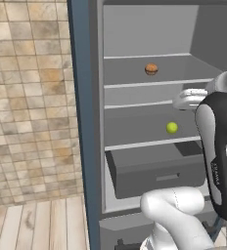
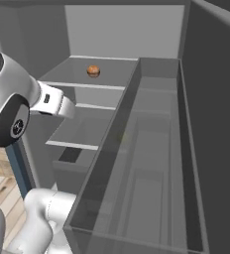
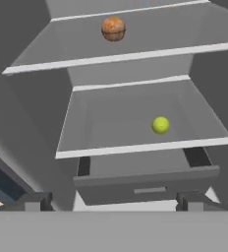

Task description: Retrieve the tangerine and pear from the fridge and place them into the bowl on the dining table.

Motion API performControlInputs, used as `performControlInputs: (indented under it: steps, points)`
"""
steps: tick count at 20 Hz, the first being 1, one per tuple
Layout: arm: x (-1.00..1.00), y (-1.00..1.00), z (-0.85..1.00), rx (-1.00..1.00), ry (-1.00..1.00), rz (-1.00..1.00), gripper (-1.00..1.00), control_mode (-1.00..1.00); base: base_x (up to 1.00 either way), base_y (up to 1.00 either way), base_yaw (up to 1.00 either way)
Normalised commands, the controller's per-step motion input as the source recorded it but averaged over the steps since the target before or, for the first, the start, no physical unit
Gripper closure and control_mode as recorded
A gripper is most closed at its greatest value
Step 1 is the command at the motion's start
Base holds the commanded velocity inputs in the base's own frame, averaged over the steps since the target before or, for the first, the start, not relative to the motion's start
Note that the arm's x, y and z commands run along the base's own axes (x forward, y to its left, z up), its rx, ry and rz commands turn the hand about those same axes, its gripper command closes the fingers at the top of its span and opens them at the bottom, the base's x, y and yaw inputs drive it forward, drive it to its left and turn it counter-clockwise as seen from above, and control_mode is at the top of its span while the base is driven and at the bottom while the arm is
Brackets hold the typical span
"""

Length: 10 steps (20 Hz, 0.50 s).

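Fridge cut off by the top and right edges in the left base view. Drawer partly hidden behind the arm there. Pear perhaps a faint blur through the door bin in the right base view.

arm lettering: small pale vertical print on the dark cover of the white arm, looks like "FRANKA" but too blurred to read for sure
arm joint mark: small round pale emblem on the dark joint cap, no letters legible
fridge: no brand, label or number readable on frame, shelves or drawer
tangerine: no sticker or text
pear: no sticker or text
wall tiles: no signs or writing
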Motion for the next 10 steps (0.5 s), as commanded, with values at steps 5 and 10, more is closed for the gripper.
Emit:
performControlInputs:
  steps: [5, 10]
  points:
    - [0.38, 0.0, 0.05, -0.07, -0.19, 0.0, -1.0, -1.0, 0.0, 0.0, 0.0]
    - [0.22, 0.0, 0.1, -0.02, -0.18, 0.0, -1.0, -1.0, 0.0, 0.0, 0.0]
